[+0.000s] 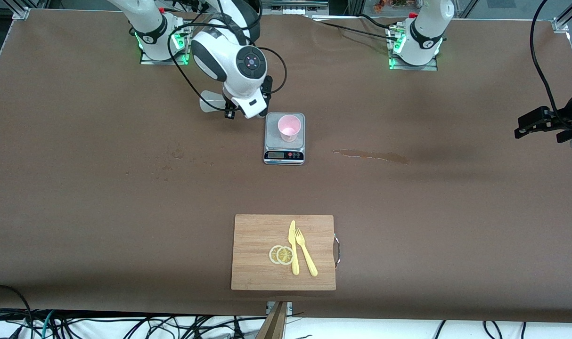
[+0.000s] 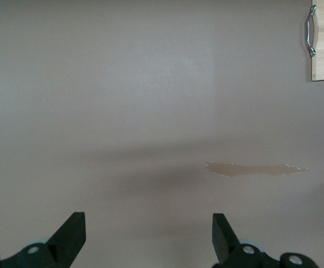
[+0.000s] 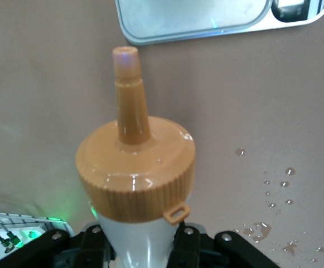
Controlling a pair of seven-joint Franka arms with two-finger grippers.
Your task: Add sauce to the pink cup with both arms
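Right gripper [image 1: 229, 112] clamped on sauce [image 3: 135, 173], bottle tipped sideways just beside scale [image 1: 284, 138], nozzle aimed toward pink cup [image 1: 289, 128] standing on it, likely readying a pour. Left gripper [image 1: 543, 123] wide and empty, waiting over left arm's end of table [image 1: 455, 212].
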